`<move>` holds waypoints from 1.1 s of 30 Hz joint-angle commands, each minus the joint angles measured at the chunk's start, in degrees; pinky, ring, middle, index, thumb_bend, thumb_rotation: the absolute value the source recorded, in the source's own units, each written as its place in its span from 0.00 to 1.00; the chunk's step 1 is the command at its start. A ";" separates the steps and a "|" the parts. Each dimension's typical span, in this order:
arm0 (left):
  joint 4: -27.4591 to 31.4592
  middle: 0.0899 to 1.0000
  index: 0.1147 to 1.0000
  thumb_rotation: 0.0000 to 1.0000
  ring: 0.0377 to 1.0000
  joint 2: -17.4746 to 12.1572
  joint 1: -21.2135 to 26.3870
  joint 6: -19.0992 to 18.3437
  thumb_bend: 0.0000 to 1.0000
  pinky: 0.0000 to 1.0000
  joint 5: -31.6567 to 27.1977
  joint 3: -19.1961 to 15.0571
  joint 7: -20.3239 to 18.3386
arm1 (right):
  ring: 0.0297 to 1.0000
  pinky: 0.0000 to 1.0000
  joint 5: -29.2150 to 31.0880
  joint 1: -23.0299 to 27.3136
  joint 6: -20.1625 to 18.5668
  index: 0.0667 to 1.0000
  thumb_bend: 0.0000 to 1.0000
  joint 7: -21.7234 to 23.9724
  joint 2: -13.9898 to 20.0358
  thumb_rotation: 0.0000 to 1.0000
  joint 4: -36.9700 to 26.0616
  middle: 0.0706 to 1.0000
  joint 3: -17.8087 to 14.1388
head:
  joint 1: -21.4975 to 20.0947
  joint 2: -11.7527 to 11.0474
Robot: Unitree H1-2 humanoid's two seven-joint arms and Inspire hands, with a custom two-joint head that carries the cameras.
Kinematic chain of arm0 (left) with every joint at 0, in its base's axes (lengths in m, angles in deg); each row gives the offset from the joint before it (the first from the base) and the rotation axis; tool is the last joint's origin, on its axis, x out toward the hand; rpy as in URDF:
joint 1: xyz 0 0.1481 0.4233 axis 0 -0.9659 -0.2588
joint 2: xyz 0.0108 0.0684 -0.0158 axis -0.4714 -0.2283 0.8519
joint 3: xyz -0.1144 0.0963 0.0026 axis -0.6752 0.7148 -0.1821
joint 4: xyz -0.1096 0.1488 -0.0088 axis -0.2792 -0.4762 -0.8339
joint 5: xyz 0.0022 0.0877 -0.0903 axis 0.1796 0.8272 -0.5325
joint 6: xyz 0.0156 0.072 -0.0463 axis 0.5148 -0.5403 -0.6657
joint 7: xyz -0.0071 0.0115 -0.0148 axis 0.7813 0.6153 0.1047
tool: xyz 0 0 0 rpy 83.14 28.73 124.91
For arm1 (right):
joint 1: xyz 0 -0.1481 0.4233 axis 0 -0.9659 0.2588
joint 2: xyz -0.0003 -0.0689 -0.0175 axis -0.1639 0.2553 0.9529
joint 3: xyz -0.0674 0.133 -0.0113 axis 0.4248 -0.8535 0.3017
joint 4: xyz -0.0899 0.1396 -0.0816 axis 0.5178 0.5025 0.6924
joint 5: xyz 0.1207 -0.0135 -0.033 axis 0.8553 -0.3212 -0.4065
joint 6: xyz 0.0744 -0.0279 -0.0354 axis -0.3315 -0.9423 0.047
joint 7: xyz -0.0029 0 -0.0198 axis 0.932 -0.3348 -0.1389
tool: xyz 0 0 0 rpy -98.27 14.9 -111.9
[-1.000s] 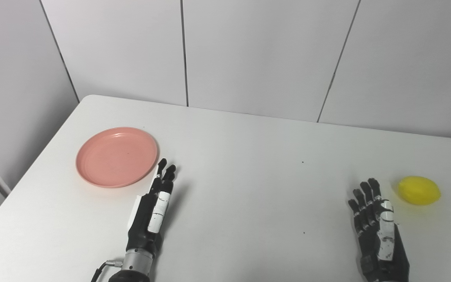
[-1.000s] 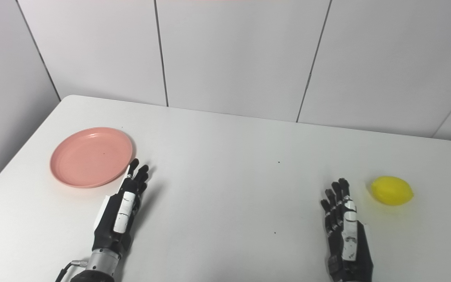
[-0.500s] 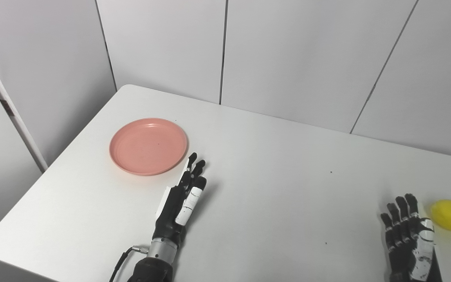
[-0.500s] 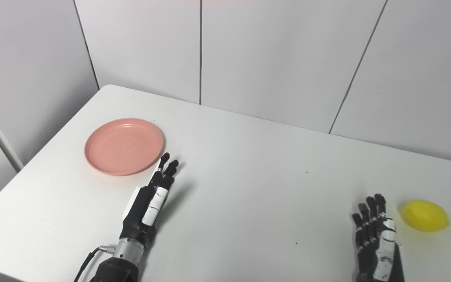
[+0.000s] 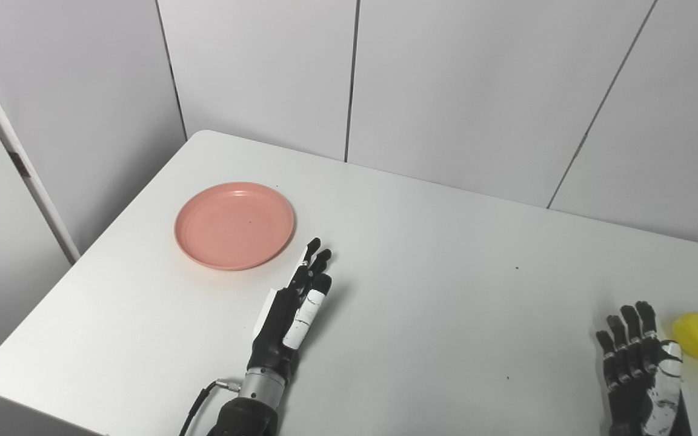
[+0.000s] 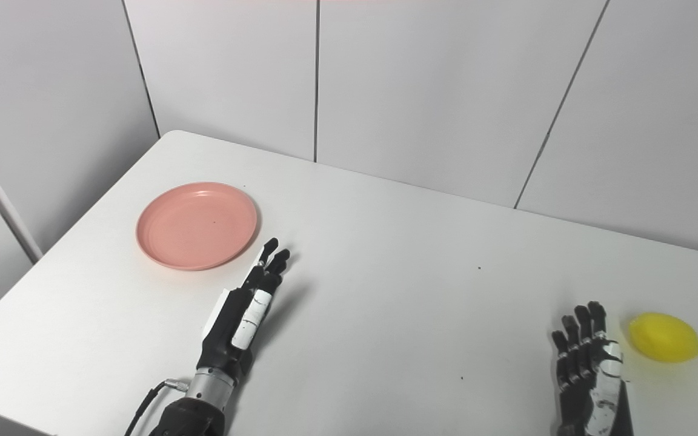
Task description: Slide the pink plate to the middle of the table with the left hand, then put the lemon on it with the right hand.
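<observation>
Pink plate point(image 6: 197, 225) flat on the white table point(image 6: 385, 284), far-left part, well off the middle, nothing on it. Lying up and to the left of the left hand point(image 6: 246, 309); near, but apart, with a strip of bare table between fingertips point(image 6: 270, 244) and the plate's near-right rim. Left hand stretched out edge-on just above or on the table, fingers straight and close together, holding nothing, long axis pointing far and a little right, so past the plate's right side rather than at it. Probably calls for a shift left and farther first, to get the fingers over or behind the plate's left rim, then a drag rightward toward the centre. Yellow lemon point(image 6: 664, 336) at the near-right, just beside the right hand point(image 6: 591, 363), to its right and slightly farther, not touching. Right hand palm down, fingers close together, empty, waiting. Clearly nearer the plate: left hand; nearer the lemon: right hand
</observation>
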 commanded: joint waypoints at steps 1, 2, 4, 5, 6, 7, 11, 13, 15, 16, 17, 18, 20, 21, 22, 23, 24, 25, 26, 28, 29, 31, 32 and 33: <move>-1.34 0.94 0.94 0.88 0.98 2.01 -2.63 1.44 0.80 1.00 -1.50 -0.14 -0.39 | 1.00 1.00 0.01 -3.17 1.76 1.00 0.63 0.68 -0.24 1.00 2.58 1.00 -0.25 | -0.21 -0.06; -1.14 0.94 0.94 0.87 0.98 2.01 -2.75 1.50 0.80 1.00 -1.80 -0.30 -0.43 | 1.00 1.00 0.05 -3.28 1.59 1.00 0.63 0.55 -0.47 1.00 2.28 1.00 -0.19 | -0.41 0.07; -0.79 0.94 0.93 0.86 0.97 2.02 -2.98 1.79 0.80 1.00 -2.38 -0.53 -0.43 | 1.00 1.00 -0.04 -3.52 1.17 1.00 0.64 0.25 -0.83 1.00 1.61 1.00 -0.04 | -0.67 0.21; -0.42 0.93 0.93 0.86 0.96 1.93 -3.14 1.74 0.82 1.00 -2.61 -0.60 -0.45 | 1.00 1.00 -0.35 -3.70 0.91 1.00 0.64 0.01 -1.00 0.99 1.15 1.00 0.11 | -0.83 0.32; 0.04 0.93 0.92 0.86 0.96 1.85 -3.33 1.47 0.83 1.00 -2.80 -0.66 -0.41 | 1.00 1.00 -0.81 -3.90 0.55 1.00 0.64 -0.35 -1.15 0.99 0.63 1.00 0.26 | -0.90 0.35; 0.42 0.93 0.92 0.86 0.96 1.76 -3.49 1.24 0.84 1.00 -2.93 -0.69 -0.39 | 1.00 1.00 -1.16 -4.08 0.28 1.00 0.64 -0.62 -1.27 0.99 0.22 1.00 0.38 | -0.91 0.41; 2.83 0.92 0.91 0.84 0.94 1.88 -3.96 -0.88 0.88 0.98 -3.65 -1.38 0.13 | 1.00 1.00 -1.78 -4.68 -0.36 1.00 0.63 -0.91 -1.42 0.98 -1.13 1.00 0.97 | -0.83 0.57; 3.63 0.92 0.91 0.84 0.94 1.92 -3.72 -1.44 0.89 0.97 -4.04 -1.76 0.13 | 1.00 1.00 -1.75 -4.82 -0.72 1.00 0.63 -1.02 -1.56 0.98 -1.61 1.00 1.10 | -0.97 0.55; 4.17 0.91 0.91 0.84 0.93 1.80 -3.41 -1.99 0.90 0.97 -4.13 -1.94 0.22 | 1.00 1.00 -1.42 -4.79 -0.91 1.00 0.63 -0.99 -1.72 0.97 -1.73 1.00 1.07 | -1.08 0.43; 4.37 0.91 0.91 0.84 0.93 1.73 -3.29 -2.27 0.91 0.97 -4.09 -2.01 0.22 | 1.00 1.00 -1.22 -4.75 -0.95 1.00 0.63 -0.92 -1.79 0.97 -1.70 1.00 1.04 | -1.08 0.43; 4.67 0.91 0.91 0.85 0.93 1.63 -2.99 -2.70 0.91 0.97 -4.10 -2.16 0.19 | 1.00 1.00 -1.03 -4.65 -0.81 1.00 0.63 -0.78 -1.86 0.97 -1.52 1.00 1.03 | -1.16 0.21; 4.88 0.91 0.91 0.85 0.93 1.58 -2.78 -3.02 0.90 0.97 -4.11 -2.29 0.15 | 1.00 1.00 -0.92 -4.58 -0.71 1.00 0.63 -0.68 -1.91 0.97 -1.39 1.00 1.02 | -1.16 0.21; 5.25 0.92 0.92 0.87 0.93 1.24 -2.23 -3.62 0.87 0.97 -4.24 -2.51 -0.14 | 1.00 1.00 -1.32 -4.58 -0.70 1.00 0.62 -0.77 -1.91 0.97 -1.35 1.00 1.16 | -1.31 0.03; 5.50 0.92 0.92 0.87 0.93 1.10 -1.90 -4.19 0.87 0.96 -4.58 -2.67 -0.30 | 1.00 1.00 -1.52 -4.60 -0.74 1.00 0.63 -0.87 -1.90 0.97 -1.41 1.00 1.20 | -1.49 -0.07; 5.69 0.92 0.92 0.87 0.93 1.01 -1.68 -4.62 0.86 0.96 -4.84 -2.79 -0.41 | 1.00 1.00 -1.64 -4.62 -0.77 1.00 0.62 -0.93 -1.90 0.97 -1.45 1.00 1.22 | -1.49 -0.07; 5.88 0.92 0.92 0.87 0.93 0.87 -1.32 -5.01 0.86 0.96 -5.06 -2.96 -0.50 | 1.00 1.00 -1.76 -4.67 -0.88 1.00 0.62 -1.07 -1.93 0.97 -1.61 1.00 1.21 | -1.58 -0.07; 6.01 0.92 0.92 0.87 0.93 0.78 -1.08 -5.28 0.87 0.95 -5.19 -3.09 -0.57 | 1.00 1.00 -1.85 -4.70 -0.96 1.00 0.62 -1.17 -1.95 0.97 -1.72 1.00 1.20 | -1.58 -0.07; 6.25 0.92 0.91 0.87 0.92 0.67 -0.68 -5.48 0.88 0.95 -5.21 -3.25 -0.54 | 1.00 1.00 -1.79 -4.74 -0.82 1.00 0.62 -1.20 -2.01 0.97 -1.65 1.00 1.12 | -1.64 -0.07; 6.43 0.91 0.91 0.86 0.92 0.61 -0.41 -5.61 0.89 0.94 -5.22 -3.36 -0.53 | 1.00 1.00 -1.74 -4.76 -0.71 1.00 0.62 -1.21 -2.05 0.97 -1.58 1.00 1.06 | -1.64 -0.07; 6.84 0.91 0.91 0.86 0.92 0.42 0.29 -5.88 0.89 0.94 -5.21 -3.60 -0.57 | 1.00 1.00 -1.92 -4.87 -0.67 1.00 0.61 -1.33 -2.06 0.97 -1.79 1.00 1.09 | -1.57 -0.11; 7.13 0.91 0.91 0.86 0.92 0.25 0.74 -6.13 0.89 0.94 -5.23 -3.74 -0.64 | 1.00 1.00 -1.89 -4.91 -0.84 1.00 0.61 -1.24 -1.99 0.97 -1.93 1.00 1.16 | -1.53 -0.13; 7.67 0.91 0.91 0.87 0.92 -0.07 1.52 -6.59 0.90 0.93 -5.01 -3.92 -0.76 | 1.00 1.00 -1.79 -4.94 -1.02 1.00 0.61 -1.14 -1.95 0.97 -2.03 1.00 1.22 | -1.54 -0.11; 7.90 0.91 0.91 0.88 0.91 -0.21 1.84 -6.78 0.90 0.93 -4.84 -3.97 -0.81 | 1.00 1.00 -1.76 -4.95 -1.06 1.00 0.61 -1.14 -1.96 0.97 -2.05 1.00 1.22 | -1.54 -0.11; 8.45 0.91 0.91 0.88 0.91 -0.53 2.42 -7.21 0.90 0.92 -4.61 -4.01 -0.93 | 1.00 1.00 -1.97 -4.92 -0.87 1.00 0.61 -1.21 -1.99 0.97 -1.92 1.00 1.23 | -1.52 -0.13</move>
